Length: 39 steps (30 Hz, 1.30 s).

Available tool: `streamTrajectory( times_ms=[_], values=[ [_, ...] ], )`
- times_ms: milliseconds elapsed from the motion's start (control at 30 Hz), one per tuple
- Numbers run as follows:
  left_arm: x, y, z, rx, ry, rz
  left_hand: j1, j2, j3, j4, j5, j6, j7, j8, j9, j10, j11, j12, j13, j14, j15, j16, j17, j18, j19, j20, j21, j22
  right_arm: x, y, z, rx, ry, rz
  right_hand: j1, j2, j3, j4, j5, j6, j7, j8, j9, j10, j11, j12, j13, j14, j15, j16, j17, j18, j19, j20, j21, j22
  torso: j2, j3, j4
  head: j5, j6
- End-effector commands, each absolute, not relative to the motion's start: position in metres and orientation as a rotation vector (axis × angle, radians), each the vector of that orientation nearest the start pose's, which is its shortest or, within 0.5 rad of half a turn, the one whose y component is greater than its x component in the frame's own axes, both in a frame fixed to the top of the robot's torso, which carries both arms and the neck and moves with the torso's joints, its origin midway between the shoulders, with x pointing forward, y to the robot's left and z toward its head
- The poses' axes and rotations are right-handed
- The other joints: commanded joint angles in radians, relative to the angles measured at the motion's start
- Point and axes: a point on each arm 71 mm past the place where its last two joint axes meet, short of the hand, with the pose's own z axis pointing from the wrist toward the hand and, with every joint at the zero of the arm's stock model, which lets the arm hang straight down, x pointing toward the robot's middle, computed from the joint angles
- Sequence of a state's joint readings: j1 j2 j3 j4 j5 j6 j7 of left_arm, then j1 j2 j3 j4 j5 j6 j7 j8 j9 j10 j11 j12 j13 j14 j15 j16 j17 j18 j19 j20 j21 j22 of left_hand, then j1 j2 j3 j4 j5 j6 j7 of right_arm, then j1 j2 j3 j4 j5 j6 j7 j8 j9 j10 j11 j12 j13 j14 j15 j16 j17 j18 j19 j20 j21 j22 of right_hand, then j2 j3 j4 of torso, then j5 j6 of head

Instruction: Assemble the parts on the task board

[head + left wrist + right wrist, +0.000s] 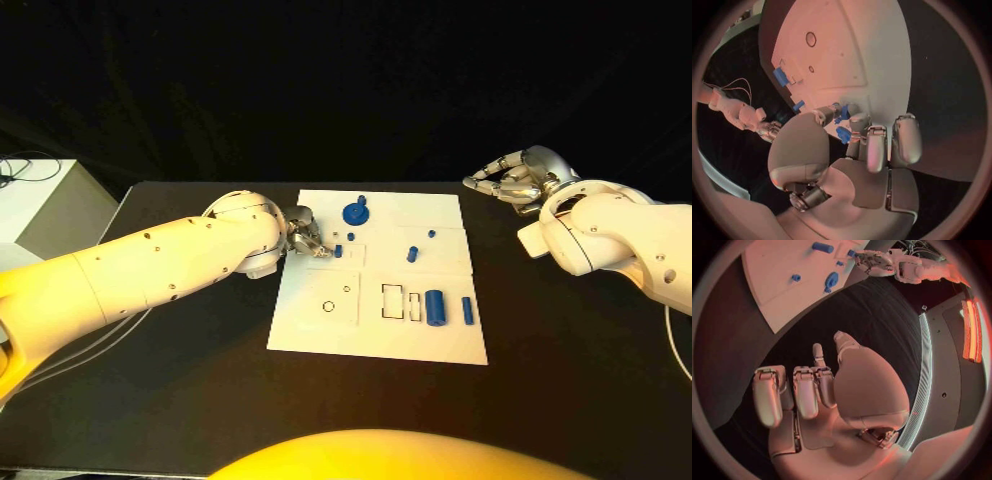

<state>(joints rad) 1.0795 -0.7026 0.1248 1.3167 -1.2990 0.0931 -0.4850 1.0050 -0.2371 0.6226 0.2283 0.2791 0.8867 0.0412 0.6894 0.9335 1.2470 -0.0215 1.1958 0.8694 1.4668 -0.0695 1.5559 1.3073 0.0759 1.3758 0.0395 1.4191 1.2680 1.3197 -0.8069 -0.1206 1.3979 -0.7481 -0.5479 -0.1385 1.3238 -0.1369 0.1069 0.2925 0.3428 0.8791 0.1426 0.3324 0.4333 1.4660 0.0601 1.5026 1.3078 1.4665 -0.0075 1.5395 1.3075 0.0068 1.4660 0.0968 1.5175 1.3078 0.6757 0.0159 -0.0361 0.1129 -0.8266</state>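
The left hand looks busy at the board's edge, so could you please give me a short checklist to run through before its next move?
1. Left hand has a part: cannot tell, its fingers are at a small blue piece at the task board's left edge.
2. Grip secure: cannot tell, the fingers hide part of the piece.
3. Right hand clear of the board: ok, it hovers off the far right corner, holding nothing.
4. Board flat on the table: ok.
5. Other parts undisturbed: ok, the blue cylinder and bar lie near the right edge.
6. Target slot identified: cannot tell.
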Motion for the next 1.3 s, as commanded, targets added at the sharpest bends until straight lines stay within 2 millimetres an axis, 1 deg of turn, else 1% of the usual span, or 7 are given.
streamTrajectory(
  times_ms=[33,200,600,1033,1300],
  values=[
    [0.5098,0.2157,-0.2482,-0.168,2.220,-0.291,0.004,-0.009,-0.019,0.005,0.002,0.002,0.007,-0.002,-0.002,-0.004,0.002,0.001,0.000,0.096,-0.004,0.004,0.242,-0.006,0.001,-0.001,-0.004,0.000,0.5258,-0.2437,-0.1636,0.638,1.591,0.738,-0.009,0.000,0.007,-0.002,0.006,-0.009,0.000,0.004,0.001,0.015,0.002,-0.004,0.174,0.081,-0.004,-0.006,0.160,0.008,0.079,-0.006,-0.006,0.221,0.000,-0.0003,0.0001,0.000,-0.001],
    [0.5095,0.2167,-0.2479,-0.170,2.219,-0.291,0.011,-0.011,-0.054,0.021,0.002,0.001,0.008,-0.002,-0.004,-0.008,0.003,-0.001,-0.004,0.095,-0.003,0.002,0.240,-0.005,0.000,0.000,-0.006,-0.002,0.5257,-0.2441,-0.1635,0.638,1.590,0.737,-0.012,0.000,0.008,-0.001,0.007,-0.009,0.001,0.004,0.002,0.014,0.002,-0.004,0.173,0.081,-0.004,-0.006,0.160,0.009,0.079,-0.006,-0.008,0.220,0.000,-0.0005,0.0000,-0.001,0.000],
    [0.5095,0.2191,-0.2474,-0.166,2.214,-0.280,0.015,-0.010,-0.060,0.024,0.002,0.001,0.008,-0.002,-0.005,-0.008,0.003,-0.001,-0.004,0.095,-0.003,0.002,0.240,-0.005,0.000,0.000,-0.006,-0.001,0.5256,-0.2450,-0.1635,0.640,1.589,0.735,-0.012,0.000,0.008,-0.001,0.007,-0.009,0.001,0.004,0.002,0.014,0.002,-0.004,0.173,0.081,-0.004,-0.006,0.160,0.009,0.079,-0.006,-0.008,0.220,0.000,0.0003,0.0004,-0.001,0.001],
    [0.5091,0.2168,-0.2474,-0.174,2.216,-0.294,0.026,-0.009,-0.080,0.032,0.002,0.000,0.008,-0.002,-0.006,-0.010,0.003,-0.002,-0.007,0.095,-0.003,0.001,0.238,-0.005,-0.001,0.000,-0.007,-0.003,0.5256,-0.2451,-0.1636,0.640,1.589,0.735,-0.014,-0.001,0.008,-0.001,0.007,-0.010,0.001,0.004,0.003,0.014,0.002,-0.004,0.173,0.081,-0.004,-0.006,0.160,0.009,0.079,-0.006,-0.007,0.221,0.000,0.0016,-0.0008,0.000,0.001],
    [0.5088,0.2175,-0.2476,-0.193,2.222,-0.308,0.029,-0.008,-0.082,0.033,0.003,-0.001,0.008,-0.002,-0.007,-0.012,0.003,-0.003,-0.009,0.094,-0.003,0.001,0.237,-0.004,-0.003,0.000,-0.009,-0.006,0.5255,-0.2455,-0.1637,0.641,1.589,0.734,-0.014,-0.001,0.008,-0.001,0.007,-0.010,0.001,0.004,0.003,0.014,0.002,-0.004,0.173,0.081,-0.004,-0.006,0.160,0.009,0.079,-0.006,-0.007,0.221,0.000,0.0006,-0.0011,-0.002,0.002]
  ],
)
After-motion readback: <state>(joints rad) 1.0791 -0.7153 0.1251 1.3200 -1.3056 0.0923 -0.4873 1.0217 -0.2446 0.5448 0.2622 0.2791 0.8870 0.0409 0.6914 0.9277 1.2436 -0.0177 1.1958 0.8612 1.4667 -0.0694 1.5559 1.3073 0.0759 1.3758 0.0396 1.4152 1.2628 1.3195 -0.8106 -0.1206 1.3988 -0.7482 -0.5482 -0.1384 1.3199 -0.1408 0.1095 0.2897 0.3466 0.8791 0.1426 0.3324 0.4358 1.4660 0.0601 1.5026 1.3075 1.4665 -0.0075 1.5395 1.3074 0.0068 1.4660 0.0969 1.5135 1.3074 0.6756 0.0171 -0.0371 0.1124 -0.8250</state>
